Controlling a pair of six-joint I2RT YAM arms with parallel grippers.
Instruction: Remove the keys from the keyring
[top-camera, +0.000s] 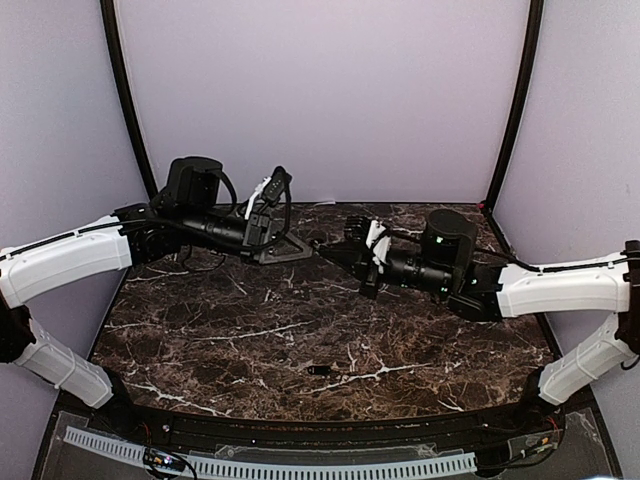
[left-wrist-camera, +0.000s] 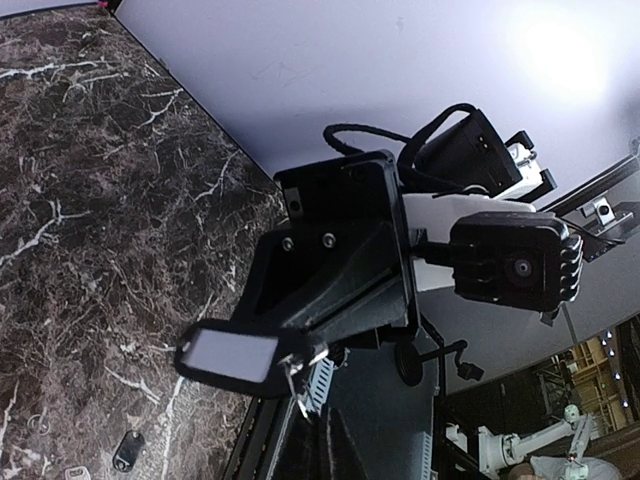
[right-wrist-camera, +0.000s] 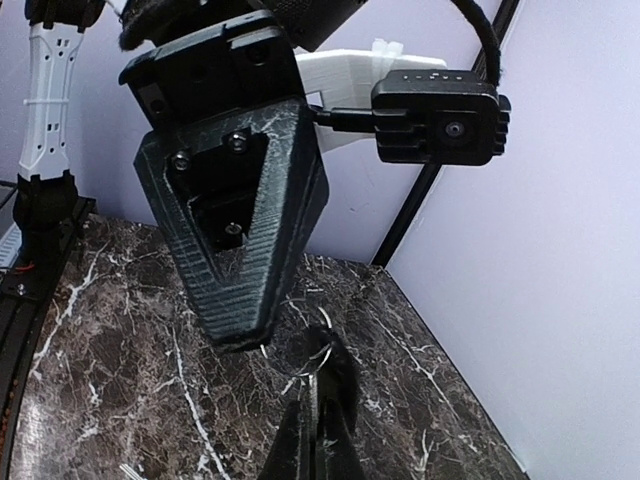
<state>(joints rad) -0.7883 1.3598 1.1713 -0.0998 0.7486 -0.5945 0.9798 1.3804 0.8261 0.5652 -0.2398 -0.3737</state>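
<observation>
One key (top-camera: 320, 370) — small, dark, loose on the table (top-camera: 200, 340) near the front edge, well below and apart from both arms. Farther back, aloft: keyring (right-wrist-camera: 313, 348), a thin wire loop pinched at the tip of the closed right gripper (right-wrist-camera: 322, 378). Closed left gripper (right-wrist-camera: 240, 335) meets it tip-to-tip from the left — whether it grips the loop cannot be told.

The right gripper (left-wrist-camera: 300, 345) hung over the marble table (left-wrist-camera: 90, 200), its camera (left-wrist-camera: 515, 265) facing the lens, a silvery bit (left-wrist-camera: 297, 378) glinting at its tip, and one small dark key (left-wrist-camera: 128, 450) lay on the stone.
</observation>
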